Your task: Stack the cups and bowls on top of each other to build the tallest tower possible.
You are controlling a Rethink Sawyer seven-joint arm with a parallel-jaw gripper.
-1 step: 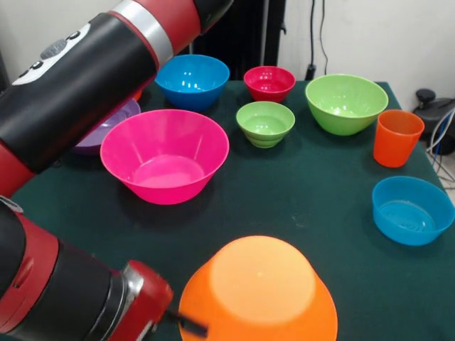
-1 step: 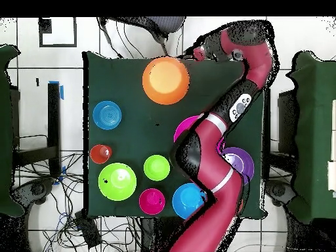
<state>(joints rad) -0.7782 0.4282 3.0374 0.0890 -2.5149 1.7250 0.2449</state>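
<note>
A large orange bowl (image 1: 257,290) (image 2: 166,80) is upside down at the near edge of the table. My gripper (image 1: 186,325) (image 2: 195,54) is right against its rim on the left in the front view; the arm hides how it stands. A large pink bowl (image 1: 165,155) (image 2: 186,126) sits upright mid-table, partly under the arm in the overhead view. The orange cup (image 1: 397,137) (image 2: 100,154) stands upright at the right. Around them are a medium blue bowl (image 1: 192,79), a small red bowl (image 1: 269,82), a small green bowl (image 1: 265,122), a medium green bowl (image 1: 346,103) and a small blue bowl (image 1: 412,209).
A purple bowl (image 1: 106,126) (image 2: 237,163) lies mostly hidden behind the arm (image 1: 78,78), which crosses the left side of the table. The green table (image 1: 313,185) ends just beyond the orange bowl. Cables hang at the back wall.
</note>
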